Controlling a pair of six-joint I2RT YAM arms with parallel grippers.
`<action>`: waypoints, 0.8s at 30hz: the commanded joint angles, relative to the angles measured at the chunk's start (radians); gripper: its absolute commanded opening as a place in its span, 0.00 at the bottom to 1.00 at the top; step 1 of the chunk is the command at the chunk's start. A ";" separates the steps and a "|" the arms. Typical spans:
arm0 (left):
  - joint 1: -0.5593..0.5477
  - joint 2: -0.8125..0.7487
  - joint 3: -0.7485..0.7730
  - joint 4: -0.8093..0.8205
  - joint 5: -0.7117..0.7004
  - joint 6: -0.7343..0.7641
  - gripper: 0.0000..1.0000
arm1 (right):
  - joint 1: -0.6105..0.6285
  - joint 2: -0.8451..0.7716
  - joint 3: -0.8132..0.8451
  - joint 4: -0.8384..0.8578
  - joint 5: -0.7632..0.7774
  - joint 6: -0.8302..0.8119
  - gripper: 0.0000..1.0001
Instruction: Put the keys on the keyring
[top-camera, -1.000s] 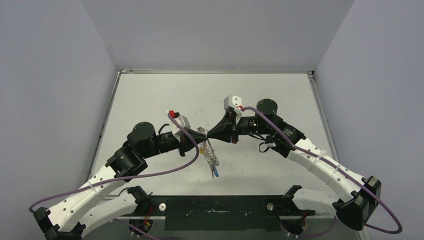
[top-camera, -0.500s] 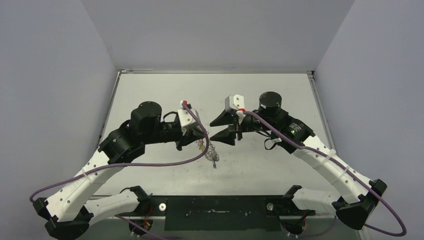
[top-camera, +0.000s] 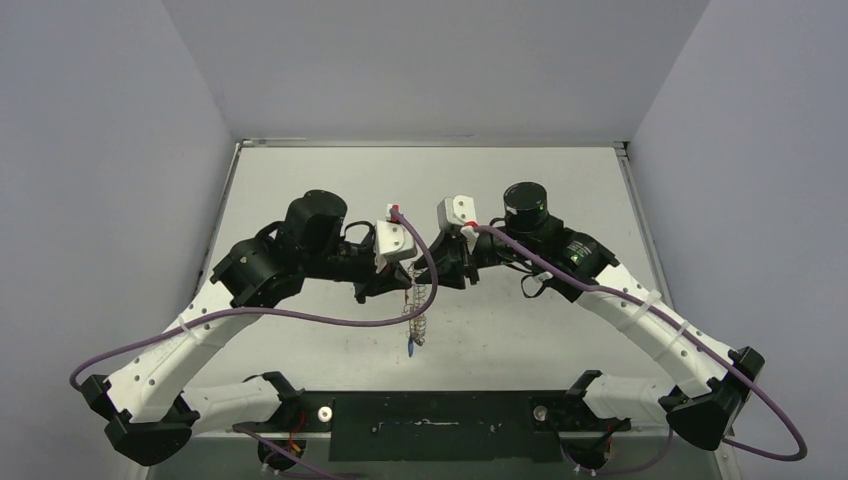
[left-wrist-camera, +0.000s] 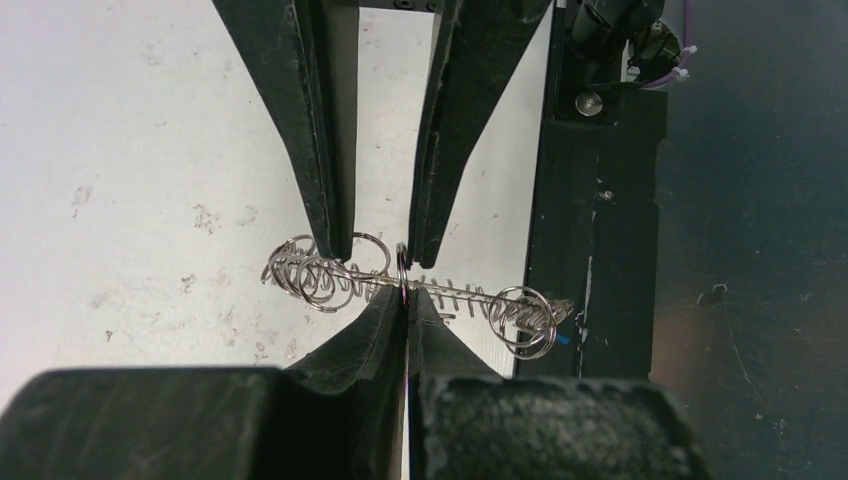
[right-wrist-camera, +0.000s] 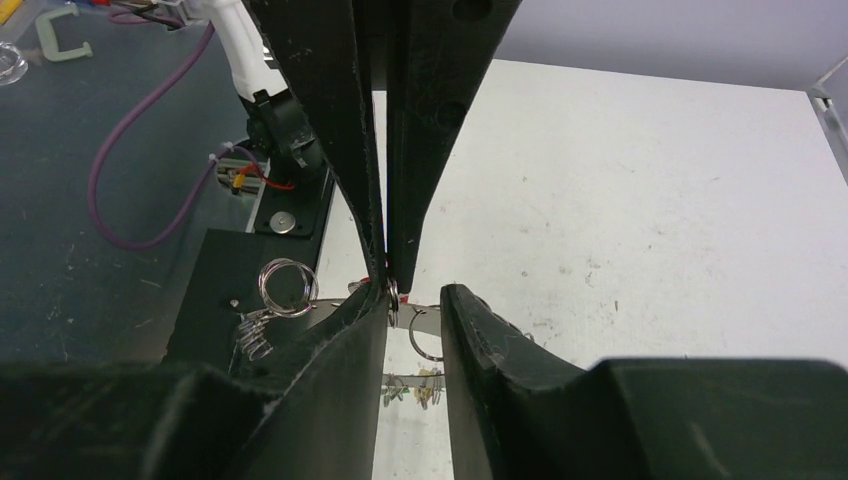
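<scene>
White table (top-camera: 560, 200) lies beneath two white-and-black arms that rise from its near edge, the left arm (top-camera: 200, 330) and the right arm (top-camera: 640, 310) bending inward so that their tips meet directly above the keyring (top-camera: 416, 322). That ring of grey wire loops hangs edge-on in the air over the middle of the table, clear of the surface. The left gripper (left-wrist-camera: 405, 298) has its jaws pressed together on the keyring's flat rim, pinching it at the top so the rest dangles below toward the near edge. The right gripper (right-wrist-camera: 412, 300) faces it from the other side of the keyring with its jaws spread, one finger on each side of the rim and of the left gripper's tips; whether its pads touch the wire loops cannot be told. A blue tag (top-camera: 411, 348) hangs at the keyring's lowest point, nearest the arm bases. A sliver of red (right-wrist-camera: 366, 282) shows at the keyring's top, just beside the pinching fingertips, and specks of green and yellow (right-wrist-camera: 430, 393) sit lower on the keyring, too small to make out further.
</scene>
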 joint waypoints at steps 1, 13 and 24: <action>0.000 -0.013 0.049 0.049 0.054 0.006 0.00 | 0.014 -0.001 0.005 0.036 -0.034 -0.014 0.25; 0.002 -0.024 0.019 0.111 0.065 -0.023 0.00 | 0.028 0.005 -0.013 0.028 -0.030 -0.021 0.25; 0.000 -0.057 -0.019 0.129 0.029 -0.042 0.00 | 0.030 -0.011 -0.024 0.071 -0.008 0.008 0.00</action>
